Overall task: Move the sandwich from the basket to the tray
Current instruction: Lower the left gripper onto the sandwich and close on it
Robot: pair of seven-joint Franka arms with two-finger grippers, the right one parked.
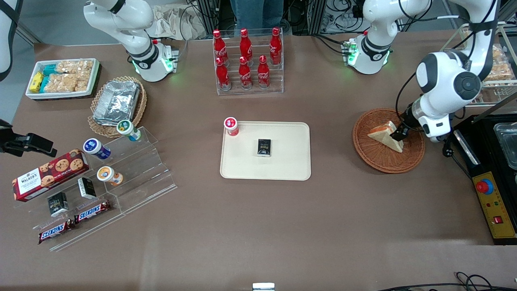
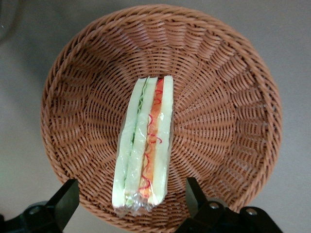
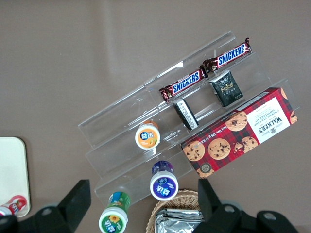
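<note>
- sandwich point(image 2: 144, 145) sits in the basket point(image 2: 228, 107), right below the pincer point(image 2: 131, 201) fingers
- pincer's wide open, not gripping anything

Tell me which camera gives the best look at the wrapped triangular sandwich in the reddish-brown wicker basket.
The left wrist view: the wrapped triangular sandwich stands on edge in the reddish-brown wicker basket, its orange-pink and green filling layers clear, below the open gripper fingers. The front view shows only a small pale wedge beside the gripper. The right wrist view misses it.

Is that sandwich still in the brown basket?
Yes. The wrapped triangular sandwich lies in the reddish-brown wicker basket, with the open gripper above it.
</note>
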